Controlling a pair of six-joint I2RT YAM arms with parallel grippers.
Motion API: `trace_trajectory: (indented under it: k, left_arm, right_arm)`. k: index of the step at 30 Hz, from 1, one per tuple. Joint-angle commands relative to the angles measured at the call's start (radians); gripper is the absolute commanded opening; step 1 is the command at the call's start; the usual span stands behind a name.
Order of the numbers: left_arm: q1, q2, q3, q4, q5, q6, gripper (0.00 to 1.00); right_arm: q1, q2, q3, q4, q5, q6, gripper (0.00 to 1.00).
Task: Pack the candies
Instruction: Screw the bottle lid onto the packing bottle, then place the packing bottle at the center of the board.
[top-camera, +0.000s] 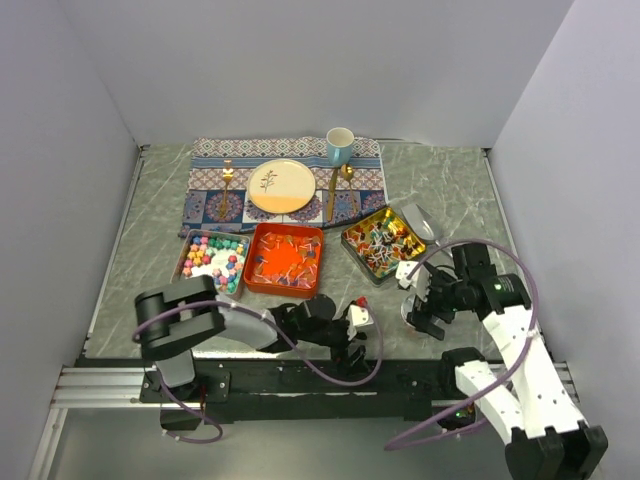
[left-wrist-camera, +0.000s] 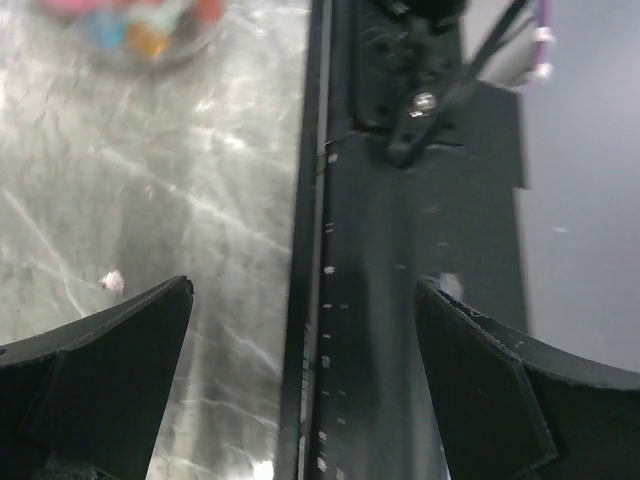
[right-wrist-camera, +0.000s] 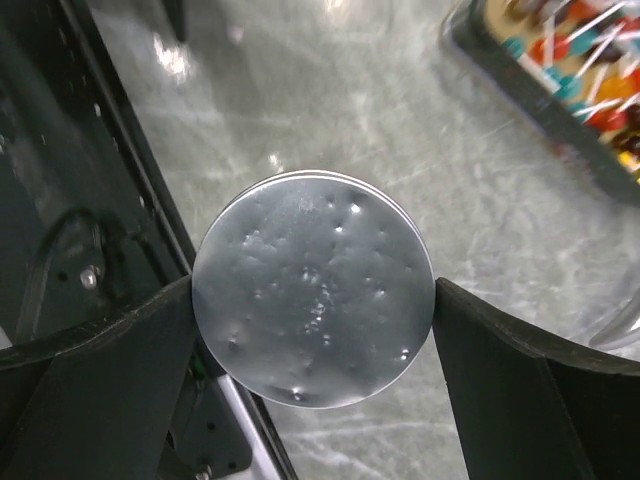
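Candies (top-camera: 215, 258) in three tins (top-camera: 282, 292); one metal disc (right-wrist-camera: 313, 300) below right tool (top-camera: 428, 320).

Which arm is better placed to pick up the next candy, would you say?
Left, likely: the left gripper is open and empty near the orange candies, while the right gripper is above a round silver lid.

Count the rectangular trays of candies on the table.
3, in a row before the placemat: the pastel-candy tray on the left, the red tray in the middle, the lollipop tray on the right. None looks hidden.
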Motion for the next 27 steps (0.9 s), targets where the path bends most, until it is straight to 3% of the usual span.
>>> trace_trajectory:
  k: [1, 12, 17, 24, 25, 26, 27]
  left_arm:
    - [-0.001, -0.135, 0.09, -0.246, 0.078, 0.061, 0.96]
    - [0.064, -0.352, 0.098, -0.433, 0.067, 0.11, 0.96]
    - [0.194, -0.321, 0.201, -0.459, 0.131, 0.214, 0.98]
    - [0.26, -0.254, 0.279, -0.361, 0.173, 0.102, 0.97]
    - [0.265, -0.251, 0.279, -0.364, 0.187, 0.137, 0.65]
    - [0.262, -0.257, 0.278, -0.364, 0.184, 0.154, 0.15]
    - [0.262, -0.262, 0.252, -0.352, 0.126, 0.155, 0.01]
  right_arm:
    - [0.004, -0.027, -0.039, 0.111, -0.085, 0.094, 1.0]
    - [0.007, 0.074, -0.078, 0.389, -0.211, 0.241, 1.0]
    - [0.007, 0.017, -0.11, 0.406, -0.237, 0.271, 1.0]
    - [0.007, -0.07, -0.19, 0.507, -0.2, 0.341, 1.0]
    - [0.007, -0.064, -0.187, 0.506, -0.202, 0.346, 1.0]
    - [0.009, -0.046, -0.182, 0.5, -0.205, 0.34, 1.0]
    - [0.007, -0.034, -0.173, 0.49, -0.207, 0.344, 1.0]
